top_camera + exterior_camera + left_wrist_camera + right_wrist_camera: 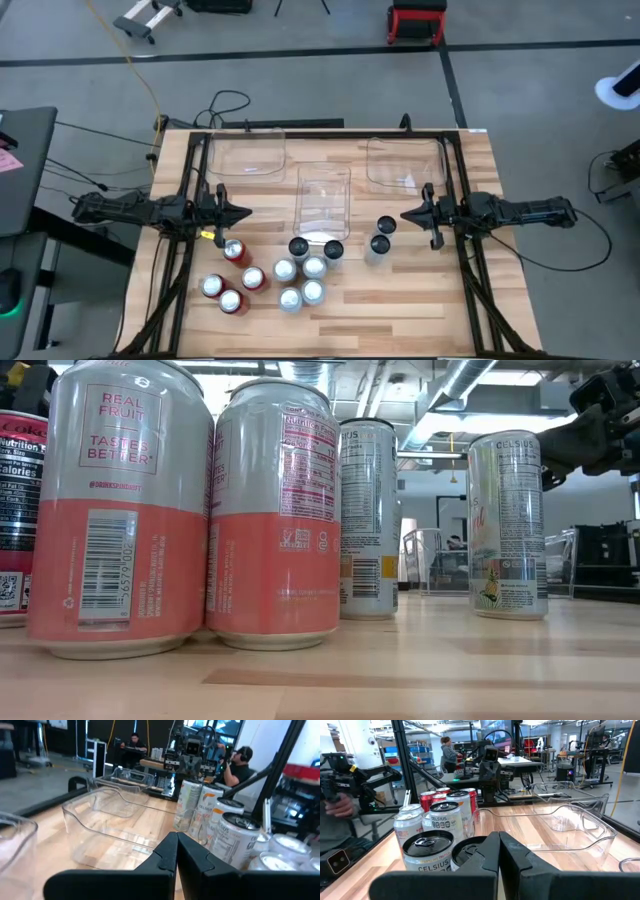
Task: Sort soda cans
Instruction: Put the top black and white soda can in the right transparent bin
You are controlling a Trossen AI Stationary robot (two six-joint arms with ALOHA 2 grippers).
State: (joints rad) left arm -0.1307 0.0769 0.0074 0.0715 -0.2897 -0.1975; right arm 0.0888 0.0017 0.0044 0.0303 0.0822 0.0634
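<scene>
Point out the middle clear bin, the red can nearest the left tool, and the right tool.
Middle clear bin [324, 172]: high view, far rim.
Red can [234, 250]: high view, silver top.
Right tool [404, 215]: high view, shut fingertips.

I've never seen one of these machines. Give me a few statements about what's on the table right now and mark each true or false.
1. Three clear bins sit on the table, all without cans. True.
2. The left hand holds a red can. False: it is shut on nothing, above the table.
3. Four red cans cluster on the left arm's side. True.
4. The right hand is wide open. False: its fingers are shut.
5. Two dark cans stand near the right hand. True.
</scene>
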